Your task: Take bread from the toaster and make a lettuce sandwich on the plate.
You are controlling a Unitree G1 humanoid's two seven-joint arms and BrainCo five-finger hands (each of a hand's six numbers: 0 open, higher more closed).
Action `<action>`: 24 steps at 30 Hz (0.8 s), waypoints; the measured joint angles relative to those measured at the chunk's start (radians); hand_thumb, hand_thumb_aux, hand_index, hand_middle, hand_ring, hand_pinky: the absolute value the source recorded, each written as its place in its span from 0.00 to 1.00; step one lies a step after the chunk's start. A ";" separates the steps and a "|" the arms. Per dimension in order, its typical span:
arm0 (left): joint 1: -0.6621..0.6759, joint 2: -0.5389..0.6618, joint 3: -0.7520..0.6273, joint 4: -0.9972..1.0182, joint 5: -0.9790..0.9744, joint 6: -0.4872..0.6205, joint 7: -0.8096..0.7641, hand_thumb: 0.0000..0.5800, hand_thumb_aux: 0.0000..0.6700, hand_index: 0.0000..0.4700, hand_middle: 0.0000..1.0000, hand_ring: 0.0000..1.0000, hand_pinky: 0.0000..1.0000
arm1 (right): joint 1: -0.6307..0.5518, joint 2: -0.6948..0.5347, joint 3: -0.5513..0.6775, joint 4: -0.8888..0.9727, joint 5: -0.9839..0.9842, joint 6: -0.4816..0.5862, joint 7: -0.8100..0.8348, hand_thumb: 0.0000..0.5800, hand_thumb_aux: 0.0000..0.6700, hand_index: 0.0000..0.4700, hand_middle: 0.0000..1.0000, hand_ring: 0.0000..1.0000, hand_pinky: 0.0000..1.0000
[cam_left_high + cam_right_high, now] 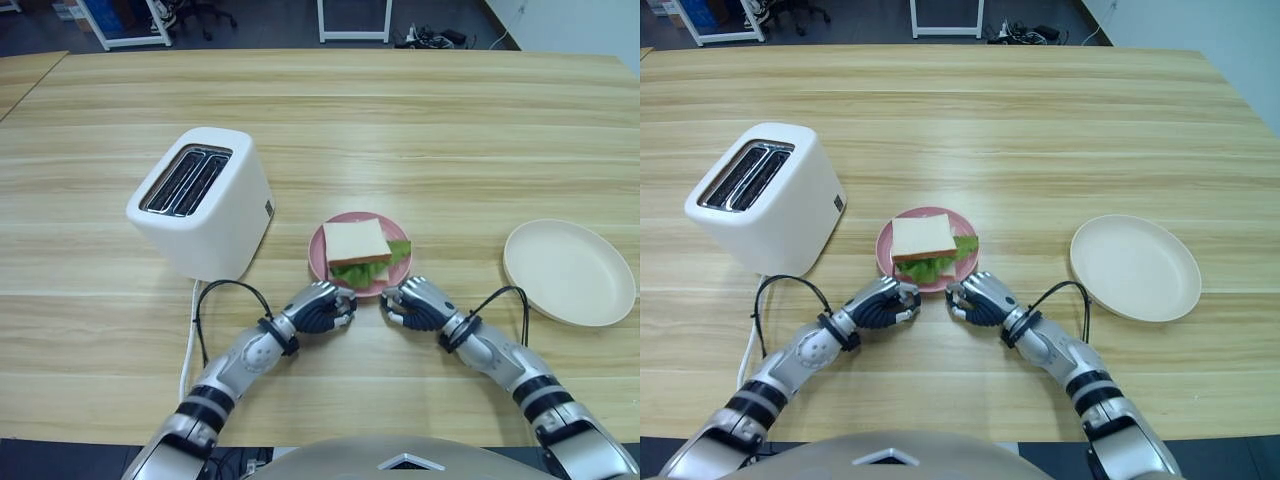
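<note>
Well to the left of the pink plate point(315, 258), on the wooden table point(420, 130): a white toaster point(205, 215), two slots facing up, a small dark mark on its side too small to read, a white cord point(187, 350) trailing from its base toward the table's near edge. Just near-left of that plate: left hand point(320, 308), fingers curled in, gripping nothing, close to the rim. On the plate itself: a slice of bread point(356, 240) lying flat over lettuce point(390, 262), green leaf poking out at the right and near sides; cannot tell whether a second slice lies beneath. Just near-right of the plate: right hand point(418, 304), likewise curled and holding nothing, near the rim. Well to the right of it: a cream plate point(570, 275), apart from both hands.
</note>
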 measured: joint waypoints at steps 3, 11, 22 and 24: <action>-0.115 -0.047 -0.020 0.141 0.047 0.039 0.130 1.00 1.00 1.00 1.00 1.00 1.00 | -0.103 0.064 -0.003 0.144 0.016 0.046 -0.056 1.00 1.00 1.00 1.00 1.00 1.00; -0.293 -0.129 -0.056 0.445 0.076 0.092 0.343 0.84 0.60 0.60 0.00 0.00 0.00 | -0.257 0.159 -0.014 0.441 0.097 0.086 -0.125 1.00 1.00 1.00 1.00 1.00 1.00; -0.069 -0.111 0.043 0.180 -0.016 -0.308 0.586 0.00 0.00 0.00 0.00 0.00 0.00 | -0.065 0.104 -0.075 0.191 0.161 -0.219 -0.388 0.00 0.00 0.00 0.00 0.00 0.00; -0.021 -0.135 0.094 0.106 -0.066 -0.336 0.600 0.00 0.00 0.00 0.00 0.00 0.00 | -0.017 0.111 -0.100 0.114 0.181 -0.239 -0.401 0.00 0.00 0.00 0.00 0.00 0.00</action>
